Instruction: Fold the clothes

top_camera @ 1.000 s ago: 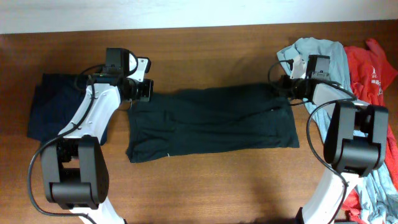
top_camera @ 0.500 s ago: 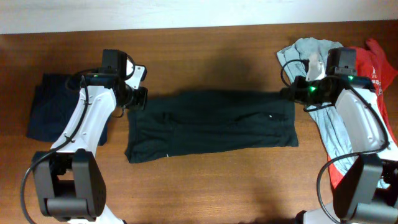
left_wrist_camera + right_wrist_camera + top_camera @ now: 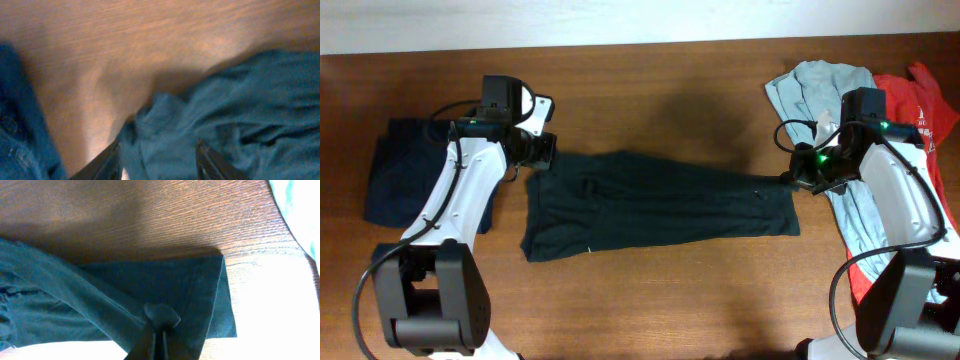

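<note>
The large black garment (image 3: 660, 215) lies spread across the middle of the table. My left gripper (image 3: 542, 152) is at its far left corner. In the left wrist view the fingers (image 3: 159, 162) stand apart, with bunched black cloth (image 3: 240, 100) between them. My right gripper (image 3: 790, 182) is shut on the garment's far right edge and has drawn it toward the near side. In the right wrist view the fingers (image 3: 159, 325) pinch a small tuft of black cloth (image 3: 190, 280).
A navy garment (image 3: 405, 180) lies at the left, beside the left arm, and shows in the left wrist view (image 3: 15, 125). A pale blue-grey garment (image 3: 820, 85) and a red one (image 3: 920, 100) are heaped at the right edge. Bare wood table (image 3: 660, 90) lies behind the black garment.
My right gripper has closed on the far right edge and pulled it nearer, so the top edge now slants down to the right. My left gripper has shifted only slightly.
</note>
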Tool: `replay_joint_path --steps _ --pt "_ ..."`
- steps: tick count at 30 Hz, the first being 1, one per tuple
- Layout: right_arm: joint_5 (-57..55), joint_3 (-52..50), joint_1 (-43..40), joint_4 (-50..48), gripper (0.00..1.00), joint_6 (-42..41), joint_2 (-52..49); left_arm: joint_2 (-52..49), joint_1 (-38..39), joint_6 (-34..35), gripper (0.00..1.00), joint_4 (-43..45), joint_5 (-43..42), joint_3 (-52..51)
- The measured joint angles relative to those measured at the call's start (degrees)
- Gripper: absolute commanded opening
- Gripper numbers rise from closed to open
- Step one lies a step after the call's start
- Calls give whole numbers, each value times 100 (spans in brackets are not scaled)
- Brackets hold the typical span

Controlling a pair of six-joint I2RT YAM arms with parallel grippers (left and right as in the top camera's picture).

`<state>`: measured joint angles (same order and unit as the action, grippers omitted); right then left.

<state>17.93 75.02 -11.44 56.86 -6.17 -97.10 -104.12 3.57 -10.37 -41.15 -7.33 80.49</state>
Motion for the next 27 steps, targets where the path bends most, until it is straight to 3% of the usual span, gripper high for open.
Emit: replay_joint_path --steps 6,13,16,20,27 --pt "-15 0 0 -24 5 -2 0 -387 59 -496 49 977 -634 20" --pt "-13 0 0 -52 5 0 0 -1360 258 -640 48 1554 -782 22" --pt "-15 0 0 -87 5 -4 0 -1530 372 -667 38 1523 -929 22" --pt "-15 0 0 -122 5 -4 0 -1631 542 -688 0 1189 -1014 28" --pt "-15 0 0 -179 5 0 0 -1665 579 -649 1 981 -962 168"
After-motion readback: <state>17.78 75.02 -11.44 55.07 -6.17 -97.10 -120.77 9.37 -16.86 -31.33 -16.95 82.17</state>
